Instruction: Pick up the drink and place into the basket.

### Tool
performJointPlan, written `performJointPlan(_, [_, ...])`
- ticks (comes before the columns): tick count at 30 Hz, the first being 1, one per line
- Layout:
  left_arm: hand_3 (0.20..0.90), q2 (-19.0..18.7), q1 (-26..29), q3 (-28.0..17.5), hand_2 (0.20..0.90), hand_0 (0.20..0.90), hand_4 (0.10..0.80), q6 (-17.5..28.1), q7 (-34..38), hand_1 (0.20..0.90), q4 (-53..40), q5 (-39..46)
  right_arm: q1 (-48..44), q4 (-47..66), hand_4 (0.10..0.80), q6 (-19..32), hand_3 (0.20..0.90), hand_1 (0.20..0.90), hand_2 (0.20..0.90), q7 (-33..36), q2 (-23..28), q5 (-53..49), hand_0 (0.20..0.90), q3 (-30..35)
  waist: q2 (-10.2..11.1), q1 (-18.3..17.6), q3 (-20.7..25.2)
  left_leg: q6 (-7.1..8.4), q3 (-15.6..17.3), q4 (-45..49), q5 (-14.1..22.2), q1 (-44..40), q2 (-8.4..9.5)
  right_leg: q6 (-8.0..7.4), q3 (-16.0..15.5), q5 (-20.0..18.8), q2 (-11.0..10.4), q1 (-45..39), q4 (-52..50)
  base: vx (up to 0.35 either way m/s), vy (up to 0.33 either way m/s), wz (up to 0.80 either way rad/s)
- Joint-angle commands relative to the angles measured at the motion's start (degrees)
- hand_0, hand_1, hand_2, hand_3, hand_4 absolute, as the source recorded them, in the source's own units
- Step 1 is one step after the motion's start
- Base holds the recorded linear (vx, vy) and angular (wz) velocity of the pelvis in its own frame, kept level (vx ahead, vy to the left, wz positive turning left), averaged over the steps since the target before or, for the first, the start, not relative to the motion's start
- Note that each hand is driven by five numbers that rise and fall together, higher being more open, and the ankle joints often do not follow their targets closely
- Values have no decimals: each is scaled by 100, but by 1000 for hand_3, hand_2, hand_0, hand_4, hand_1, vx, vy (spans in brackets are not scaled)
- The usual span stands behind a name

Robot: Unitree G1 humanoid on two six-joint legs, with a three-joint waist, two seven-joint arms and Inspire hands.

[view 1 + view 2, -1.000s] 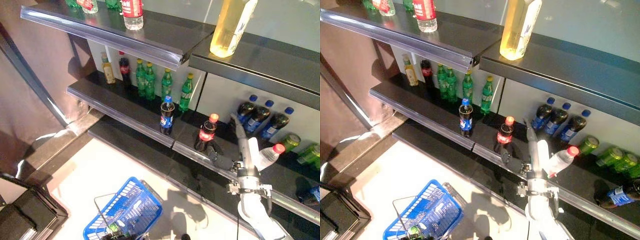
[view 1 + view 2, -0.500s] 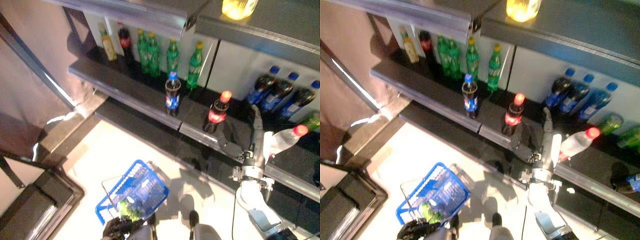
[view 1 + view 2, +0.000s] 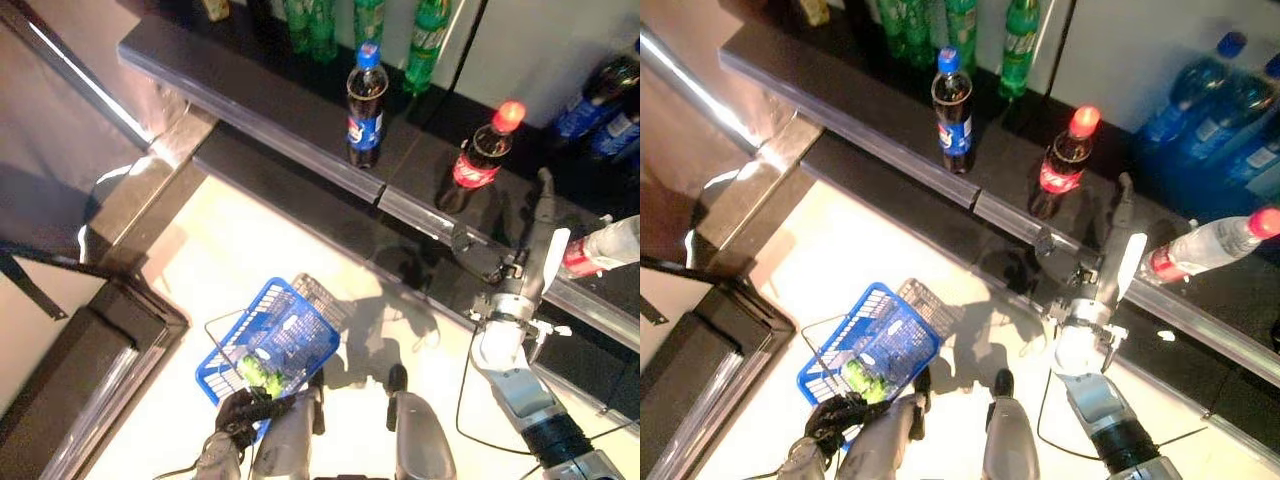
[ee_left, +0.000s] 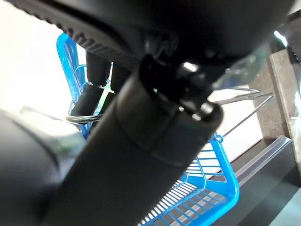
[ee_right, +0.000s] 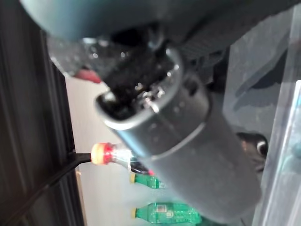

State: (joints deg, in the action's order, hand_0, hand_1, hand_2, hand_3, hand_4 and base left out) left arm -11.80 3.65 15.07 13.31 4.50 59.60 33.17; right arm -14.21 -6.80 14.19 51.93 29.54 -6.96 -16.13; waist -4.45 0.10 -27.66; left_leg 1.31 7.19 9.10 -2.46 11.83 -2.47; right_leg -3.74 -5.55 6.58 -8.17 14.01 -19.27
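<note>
My right hand (image 3: 522, 282) is open on the lower shelf (image 3: 300, 110), fingers (image 3: 541, 215) straight and pointing to the back, thumb spread to the left. A clear bottle with a red cap and label (image 3: 608, 246) stands just right of the fingers; I cannot tell if they touch. A cola bottle with a red cap (image 3: 481, 160) stands just left of the hand and shows in the right wrist view (image 5: 115, 155). My left hand (image 3: 238, 410) is shut on the wire handles (image 4: 235, 101) of the blue basket (image 3: 275, 345), which hangs low at the left with a green drink (image 3: 258, 370) inside.
A dark bottle with a blue cap (image 3: 365, 105) stands at the shelf's front edge. Green bottles (image 3: 322, 18) stand at the back, dark blue-capped bottles (image 3: 605, 95) at the right. A metal rail (image 3: 420, 215) runs along the shelf front. A dark low platform (image 3: 95, 340) lies to the left.
The camera has tilted down, so the whole picture has shifted and the upper shelves are out of view. My right hand stays open beside the clear bottle. The blue basket still hangs from my left hand.
</note>
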Motion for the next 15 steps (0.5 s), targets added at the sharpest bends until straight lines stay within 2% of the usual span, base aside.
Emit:
performJointPlan(1, [200,-130,-501,273,300,300,100,403,-73,300,-350,88,-595,534,800,586,900,900,900,662,-56,93,900,537,91,94,148,99,-491,908,457,451,118,114,-251,-323,-156,153,-36,-43,-30,-1])
performJointPlan(5, [200,-162,-405,283,300,300,100,368,-51,300,-392,128,-875,367,800,758,900,900,900,466,-195,-528,900,600,73,119,3,85,-518,960,423,562,139,138,-246,-349,-144,226,-56,-29,-14,-1])
performJointPlan(7, [200,-183,-318,285,300,300,100,352,-64,300,-429,150,-1112,156,800,954,900,900,900,37,-265,-1098,900,698,43,138,-105,76,-516,1007,391,665,152,157,-245,-364,-141,303,-82,-49,-1,0])
performJointPlan(11, [200,-199,-176,346,300,300,100,307,-26,300,-526,206,-1602,-201,800,945,900,900,900,-471,-197,-1614,900,789,-12,195,-213,70,-533,1029,329,810,168,176,-247,-403,-130,422,-93,-45,3,-1])
performJointPlan(15, [200,-240,-42,403,300,300,100,213,35,300,-597,243,-1986,-455,800,919,900,900,900,-684,-90,-1785,900,828,-22,252,-213,59,-549,1041,302,975,178,179,-267,-429,-121,561,-89,-5,-8,0])
